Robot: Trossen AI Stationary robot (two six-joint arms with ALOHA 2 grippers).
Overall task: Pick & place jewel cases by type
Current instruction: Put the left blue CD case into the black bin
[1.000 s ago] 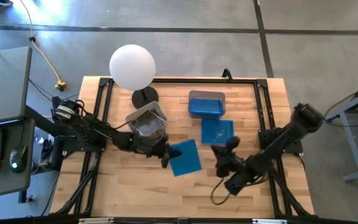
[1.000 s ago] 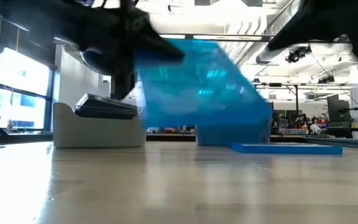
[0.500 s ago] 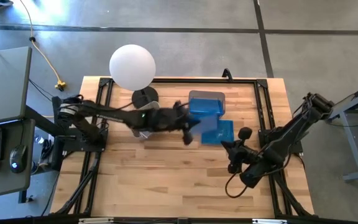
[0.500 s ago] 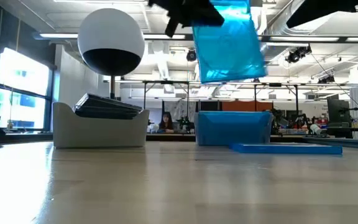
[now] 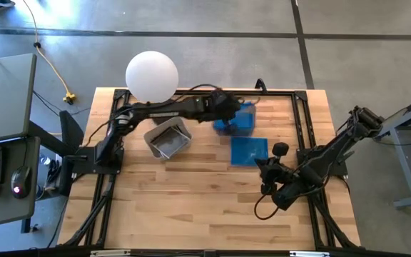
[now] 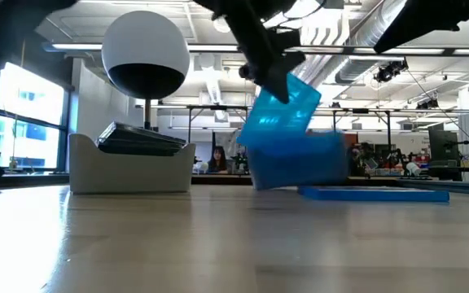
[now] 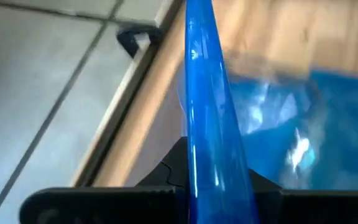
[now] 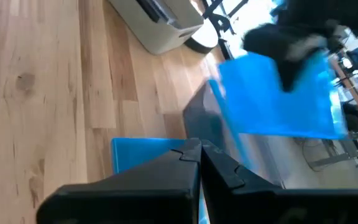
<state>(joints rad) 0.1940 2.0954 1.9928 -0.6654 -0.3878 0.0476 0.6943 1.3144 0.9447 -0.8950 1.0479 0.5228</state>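
A translucent blue jewel case (image 6: 279, 120) hangs tilted above the blue-filled tub (image 5: 240, 120) at the far middle of the table, with my left gripper (image 5: 227, 109) shut on it. The left wrist view shows this case (image 7: 205, 93) edge-on. A second blue case (image 5: 250, 150) lies flat on the table just in front of that tub. Dark cases (image 6: 137, 138) lean inside the grey tub (image 5: 168, 138). My right gripper (image 5: 262, 168) hovers shut and holds nothing, near the flat blue case (image 8: 145, 152). My left gripper pinches the blue case between its two fingers at the case's upper edge (image 7: 215, 171), one finger on each flat face. The fingers slant down from the table's left. The case hangs tilted below them, lower edge (image 6: 259, 150) at the tub's rim; whether it touches the tub cannot be told.
A white globe lamp (image 5: 152, 76) on a dark base stands at the far left, beside the grey tub. Black frame rails (image 5: 300, 125) run along the table's sides. Bare wood lies across the near half.
My left gripper has carried the blue case from the table's middle up and toward the far edge, then down over the blue-filled tub. It rolled, and the case has turned from nearly flat to tilted on edge. My right gripper has drawn back slightly toward the right and risen.
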